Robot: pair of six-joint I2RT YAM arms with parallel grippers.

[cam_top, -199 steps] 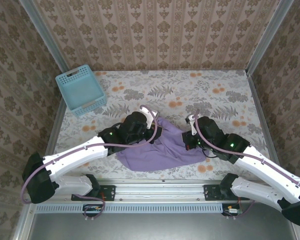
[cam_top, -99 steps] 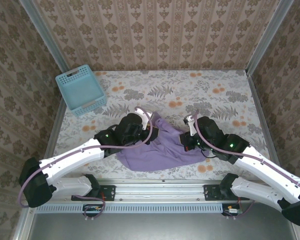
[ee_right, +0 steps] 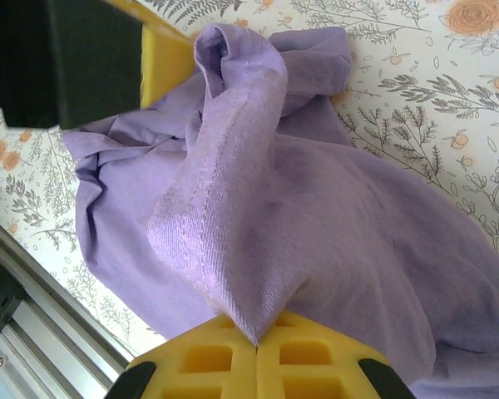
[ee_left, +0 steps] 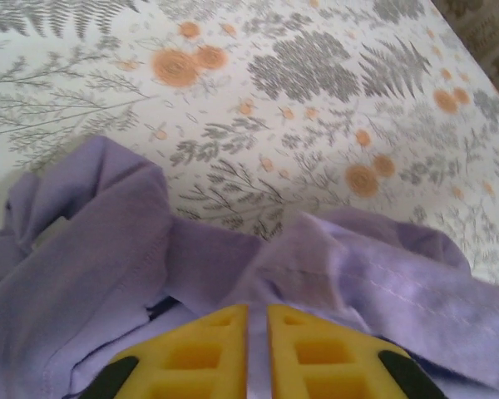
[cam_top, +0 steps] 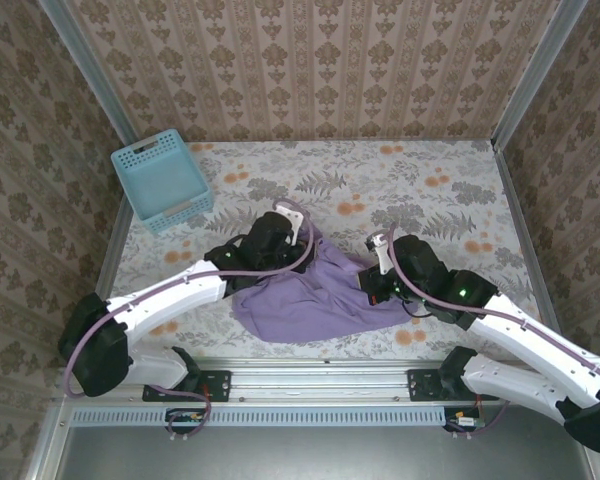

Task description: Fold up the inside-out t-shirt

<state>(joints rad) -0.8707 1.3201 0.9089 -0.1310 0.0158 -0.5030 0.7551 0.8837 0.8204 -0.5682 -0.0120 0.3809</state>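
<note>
Your t-shirt (cam_top: 305, 295) lies crumpled in a lavender heap on the floral table (cam_top: 430, 190), close to the near edge and between the two arms. Both wrists reach in over it, one from each side.

Look at your left gripper (ee_left: 258, 309) through its wrist camera. The two yellow fingers (ee_left: 212, 353) stand almost pressed together, leaving only a thin slit, and purple cloth shows inside that slit. The shirt's far edge bunches up right at the fingertips, with a rounded fold to the left and a stitched hem ridge to the right. Bare tabletop lies beyond them.

Your right gripper (ee_right: 256, 326) has its fingers pressed together on a stitched fold of the shirt. The fold rises from between the fingertips as a narrow ridge and runs away from the camera, and the rest of the cloth hangs loose on both sides of it. From above, this gripper sits at the heap's right end and the left one at its far left corner.

The light-blue basket (cam_top: 160, 182) stands well apart, at the table's far left corner.
</note>
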